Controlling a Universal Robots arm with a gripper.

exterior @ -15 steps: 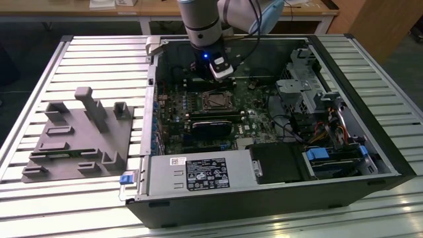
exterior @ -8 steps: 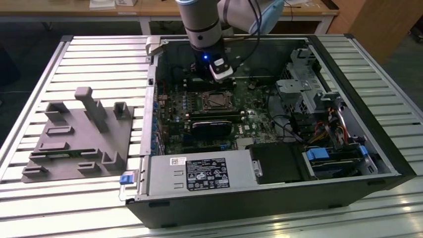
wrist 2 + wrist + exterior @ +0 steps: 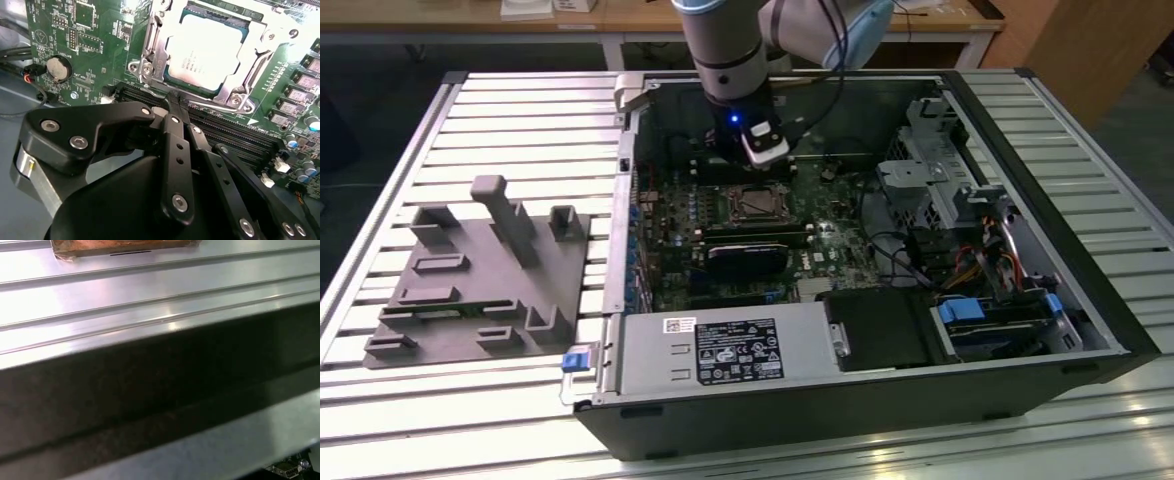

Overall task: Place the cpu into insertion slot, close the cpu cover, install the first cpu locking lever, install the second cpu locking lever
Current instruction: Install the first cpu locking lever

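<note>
My claw (image 3: 176,102) is hanging just above the long black memory slots (image 3: 235,131), fingers pinched together and holding nothing. The cpu (image 3: 207,52) is sitting in the insertion slot (image 3: 150,55) on the green board (image 3: 95,40), with the cpu cover (image 3: 250,70) lying flat around it. In the exterior view my arm (image 3: 727,60) is reaching into the open computer case (image 3: 1067,330).

Slatted metal tabletop (image 3: 494,110) carries an open black PC case (image 3: 881,400) w/ its side off, and beside it, at the exterior view's left, a grey fixture block (image 3: 480,290).
</note>
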